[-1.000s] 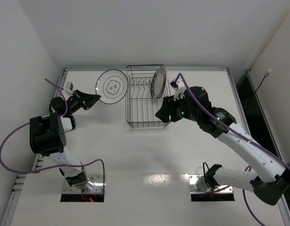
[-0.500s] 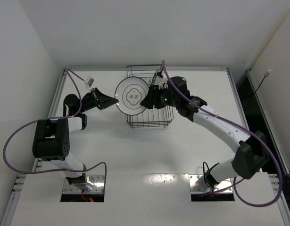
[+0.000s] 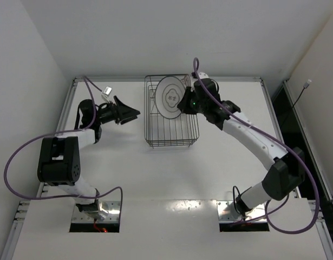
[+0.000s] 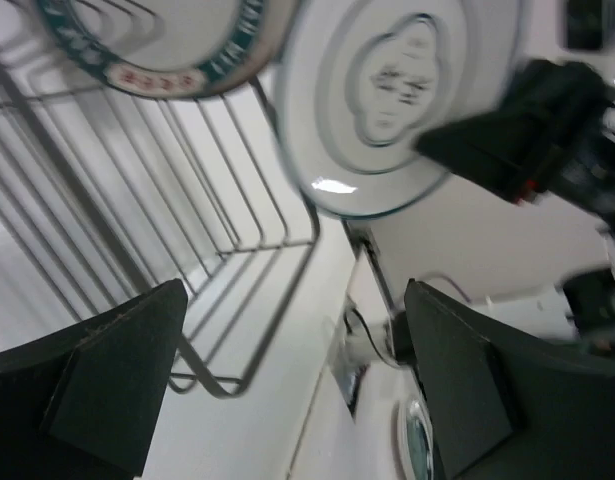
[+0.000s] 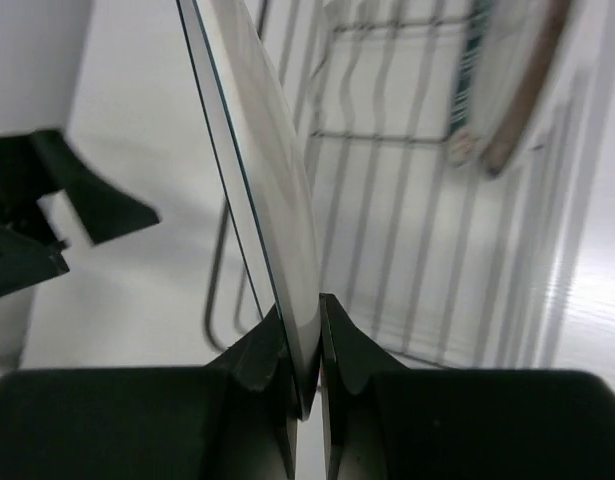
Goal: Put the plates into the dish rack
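Over the dish rack (image 3: 171,144), a white plate with thin dark rings (image 3: 169,96) hangs upright with its face to the camera. My right gripper (image 3: 182,102) is shut on its right rim. The right wrist view shows that plate (image 5: 267,180) edge-on, pinched between the right gripper (image 5: 303,365) jaws. A plate with a dark patterned rim (image 5: 507,90) stands in the rack (image 5: 407,200) behind it. My left gripper (image 3: 131,114) is open and empty, just left of the rack. The left wrist view looks past the left gripper (image 4: 287,385) at the ringed plate (image 4: 387,110), the patterned plate (image 4: 167,40) and the rack wires (image 4: 197,250).
The white table (image 3: 220,168) has a raised rail along its back and sides, with white walls close behind. Both arm bases sit at the near edge. Purple cables loop off each arm; the left one (image 3: 14,162) hangs past the table's left side.
The ringed plate passed from my left gripper to my right one and moved up and right over the rack. My left gripper opened and let go; my right gripper shut on the rim.
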